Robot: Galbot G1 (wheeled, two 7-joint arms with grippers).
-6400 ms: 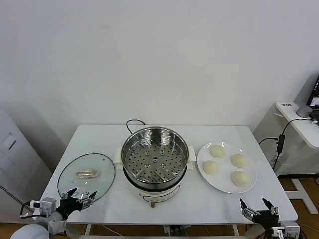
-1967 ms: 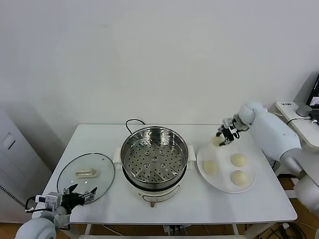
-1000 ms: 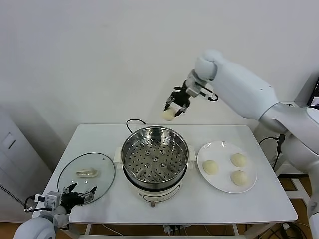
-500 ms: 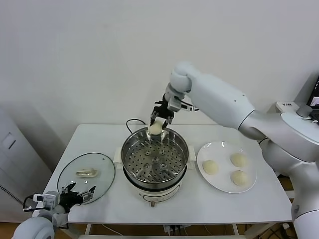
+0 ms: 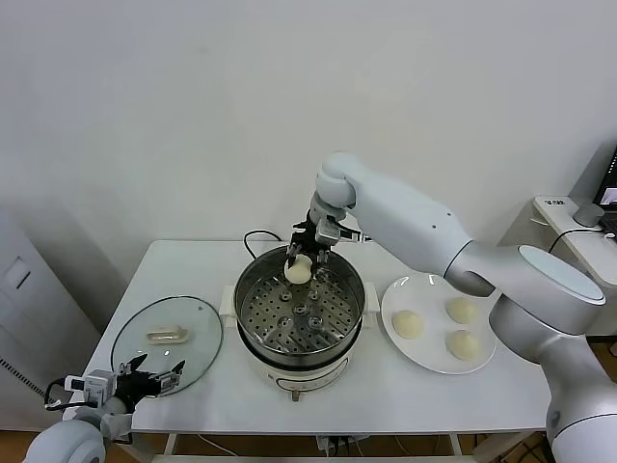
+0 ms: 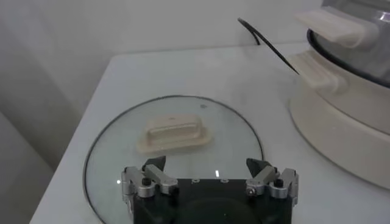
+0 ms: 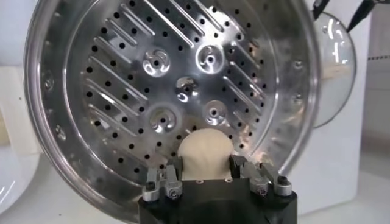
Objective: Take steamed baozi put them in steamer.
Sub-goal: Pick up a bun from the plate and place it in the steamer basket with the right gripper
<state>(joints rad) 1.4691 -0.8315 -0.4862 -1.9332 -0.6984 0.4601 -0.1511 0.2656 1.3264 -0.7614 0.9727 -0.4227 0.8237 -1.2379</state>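
My right gripper [image 5: 301, 258] is shut on one cream-white baozi [image 5: 298, 270] and hangs inside the far rim of the steamer [image 5: 253, 318], above its perforated tray [image 5: 299, 316]. The right wrist view shows that baozi [image 7: 205, 152] pinched between the fingers of the right gripper [image 7: 206, 165], with the holed tray [image 7: 122, 91] close beneath. Three more baozi [image 5: 407, 324] [image 5: 462, 311] [image 5: 464, 344] lie on the white plate [image 5: 432, 361] to the steamer's right. My left gripper [image 5: 147, 378] waits open at the table's front left corner, by the lid's edge, with nothing between its fingers.
A round glass lid [image 5: 145, 355] with a cream handle [image 6: 173, 132] lies flat on the table left of the steamer. A black power cord [image 5: 254, 237] loops behind the pot. The steamer's white side handle [image 6: 328, 27] shows in the left wrist view.
My right arm has swung left from the plate with a baozi and lowered it from above the pot's far side into the steamer. The left arm has stayed still.
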